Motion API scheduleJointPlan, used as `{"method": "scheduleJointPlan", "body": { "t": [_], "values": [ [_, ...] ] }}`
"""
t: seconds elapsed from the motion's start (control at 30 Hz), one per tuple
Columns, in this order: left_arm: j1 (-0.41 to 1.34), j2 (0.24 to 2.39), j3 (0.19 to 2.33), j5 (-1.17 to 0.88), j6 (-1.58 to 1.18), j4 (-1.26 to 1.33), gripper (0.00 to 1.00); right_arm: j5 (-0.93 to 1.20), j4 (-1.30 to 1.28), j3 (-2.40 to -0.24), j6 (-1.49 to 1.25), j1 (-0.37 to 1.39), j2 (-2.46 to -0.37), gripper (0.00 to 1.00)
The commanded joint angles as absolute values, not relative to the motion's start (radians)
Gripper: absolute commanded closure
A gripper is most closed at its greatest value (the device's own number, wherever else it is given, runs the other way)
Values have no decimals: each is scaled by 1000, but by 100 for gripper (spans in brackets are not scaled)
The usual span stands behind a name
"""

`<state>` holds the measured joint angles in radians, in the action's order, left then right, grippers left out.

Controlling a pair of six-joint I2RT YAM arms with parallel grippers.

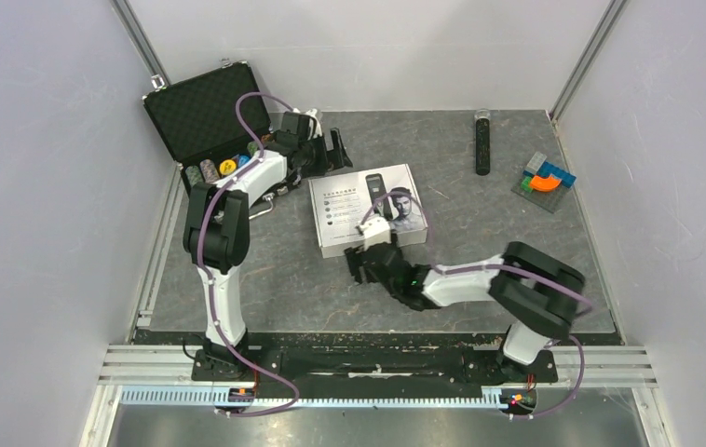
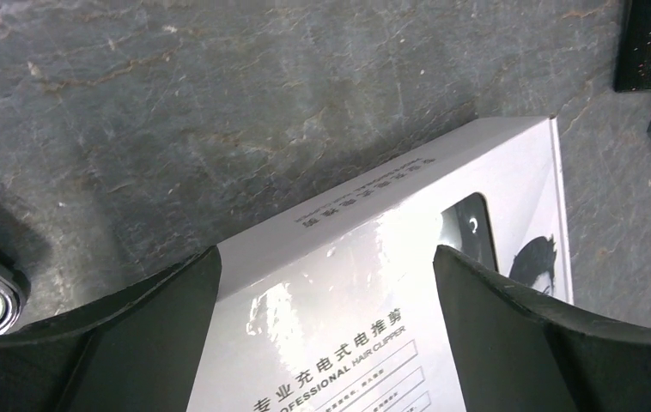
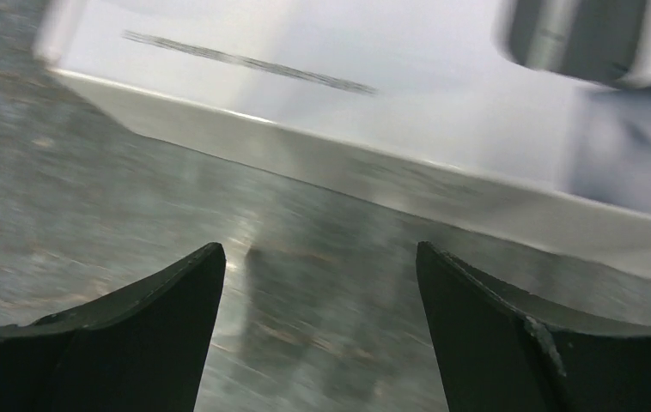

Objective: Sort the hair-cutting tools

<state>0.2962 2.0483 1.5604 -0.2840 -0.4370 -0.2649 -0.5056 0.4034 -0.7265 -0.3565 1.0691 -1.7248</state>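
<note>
The hair-cutting tools themselves are out of view. What shows is a white hair-clipper box (image 1: 368, 209) lying flat in the middle of the table, printed with a clipper and a man's head. My left gripper (image 1: 332, 154) hovers at the box's far left corner, open. In the left wrist view the box (image 2: 348, 283) fills the gap between the dark fingers (image 2: 150, 343) with nothing gripped. My right gripper (image 1: 360, 264) sits at the box's near edge, open. The right wrist view is blurred: bare table lies between its fingertips (image 3: 176, 318), with the box (image 3: 348, 94) just ahead.
An open black case (image 1: 202, 110) with colourful chip stacks (image 1: 224, 168) stands at the far left, beside my left arm. A long black stick with a clear tip (image 1: 483, 142) lies at the far right. Colourful blocks on a grey plate (image 1: 547, 179) sit near the right wall.
</note>
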Motion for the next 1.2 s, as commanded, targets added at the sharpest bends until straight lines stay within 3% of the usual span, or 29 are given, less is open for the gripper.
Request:
{"method": "scheduleJointPlan", "body": {
  "t": [0.0,0.4,0.87,1.17],
  "values": [
    [304,2071,1669,-288,-463,-317,0,-395,328,-574,-322,977,-1560,15],
    [333,2162,1806,-292,-509,-155,0,-328,390,-374,-146,775,-1398,22],
    [425,2372,2003,-368,-470,-172,0,-202,514,-330,-109,653,-1439,26],
    [466,2403,2019,-458,-405,-230,0,54,609,-467,-35,579,-1585,23]
  ]
}}
